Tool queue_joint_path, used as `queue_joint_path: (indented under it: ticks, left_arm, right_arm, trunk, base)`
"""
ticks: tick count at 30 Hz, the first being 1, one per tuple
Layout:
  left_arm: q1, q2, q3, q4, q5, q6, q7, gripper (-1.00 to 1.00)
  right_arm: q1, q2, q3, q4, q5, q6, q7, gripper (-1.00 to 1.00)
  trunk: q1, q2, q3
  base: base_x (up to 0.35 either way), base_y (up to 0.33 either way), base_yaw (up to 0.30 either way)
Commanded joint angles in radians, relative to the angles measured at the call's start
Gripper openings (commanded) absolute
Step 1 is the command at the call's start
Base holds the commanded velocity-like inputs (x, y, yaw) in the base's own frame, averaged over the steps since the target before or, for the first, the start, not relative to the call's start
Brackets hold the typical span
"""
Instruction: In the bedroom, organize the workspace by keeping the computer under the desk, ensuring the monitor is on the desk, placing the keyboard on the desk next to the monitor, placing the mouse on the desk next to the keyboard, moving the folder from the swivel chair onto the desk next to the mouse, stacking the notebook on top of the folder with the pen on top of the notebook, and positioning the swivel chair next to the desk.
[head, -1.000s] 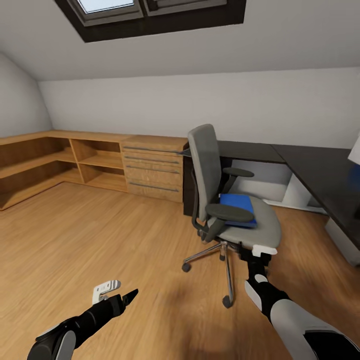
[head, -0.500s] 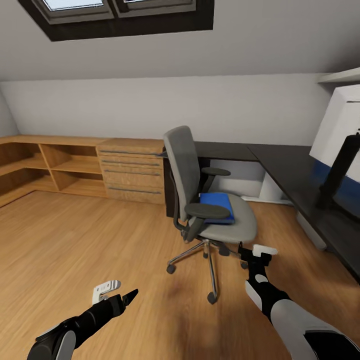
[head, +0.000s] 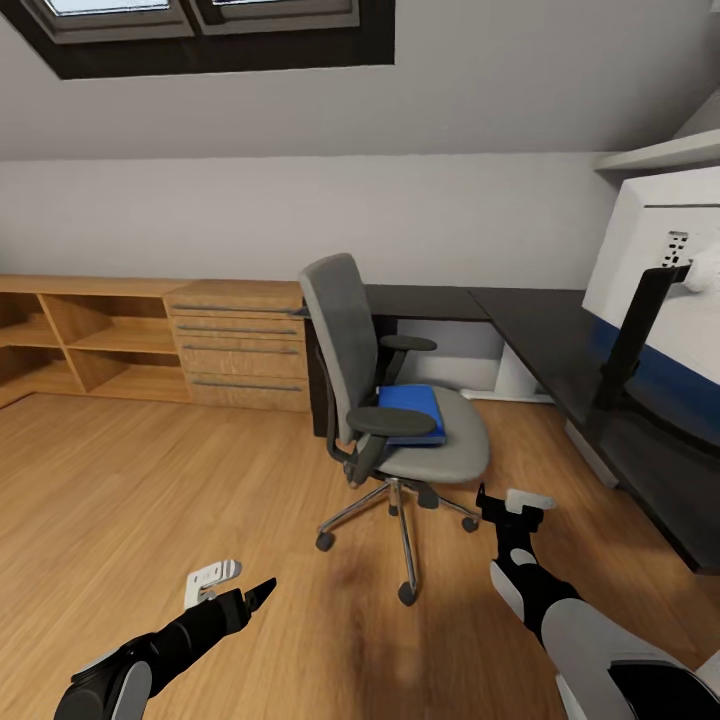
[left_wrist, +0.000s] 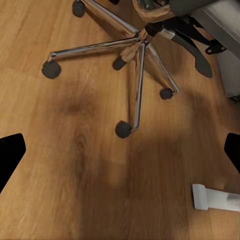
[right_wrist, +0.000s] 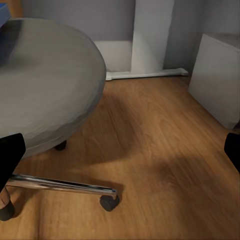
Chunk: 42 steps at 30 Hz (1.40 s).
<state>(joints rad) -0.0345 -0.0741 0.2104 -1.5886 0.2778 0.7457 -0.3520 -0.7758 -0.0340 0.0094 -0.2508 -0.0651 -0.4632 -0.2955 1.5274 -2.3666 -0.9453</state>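
Note:
The grey swivel chair (head: 345, 340) stands on the wood floor in front of the black-topped desk (head: 530, 325), its seat facing right. A bright-blue folder (head: 410, 405) lies flat on its seat. The monitor (head: 655, 270) stands on the desk at the right, its white back and black stand facing me. My left gripper (head: 238, 584) hangs open low over the floor, left of the chair. My right gripper (head: 508, 499) is open beside the chair's chrome base (left_wrist: 135, 47), holding nothing. The right wrist view looks past the seat (right_wrist: 45, 80) toward a white desk leg (right_wrist: 147, 35).
A light-wood chest of drawers (head: 240, 345) and open shelving (head: 85, 340) line the back wall at the left. A pale box (right_wrist: 215, 75) stands under the desk. A wall shelf (head: 660, 155) juts out above the monitor. Open floor lies to the left.
The camera has turned right, so the chair and shelving slid left in the picture and more of the monitor and desk came into view. Both arms look unchanged.

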Motion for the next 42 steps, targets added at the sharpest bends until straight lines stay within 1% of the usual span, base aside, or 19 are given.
queue_joint_path:
  ticks: [1,27,32,42]
  left_arm:
    - [-0.001,-0.001,0.003,-0.001,0.002,0.008,-0.004,1.0]
    - [-0.001,0.0,0.003,-0.001,0.002,0.008,-0.005,1.0]
    - [-0.001,0.0,0.004,-0.001,0.003,0.009,-0.005,1.0]
    - [-0.001,0.0,0.004,-0.001,0.003,0.009,-0.005,1.0]
  right_arm:
    - [-0.001,0.0,0.001,0.001,-0.007,-0.004,0.001,1.0]
    - [0.0,0.005,0.0,-0.003,-0.01,-0.004,-0.001,1.0]
    - [-0.001,0.005,0.0,-0.002,-0.01,-0.007,-0.001,1.0]
    - [0.0,0.005,-0.001,-0.002,-0.01,-0.009,-0.001,1.0]
  trunk:
    - [0.0,0.0,-0.001]
    - [0.0,0.0,0.0]
    - [0.0,0.0,0.004]
    - [0.0,0.0,0.015]
  base:
    - [0.0,0.0,-0.01]
    - [0.0,0.0,-0.003]
    - [-0.013,0.007,-0.131]
    - [-0.12,0.103,-0.209]
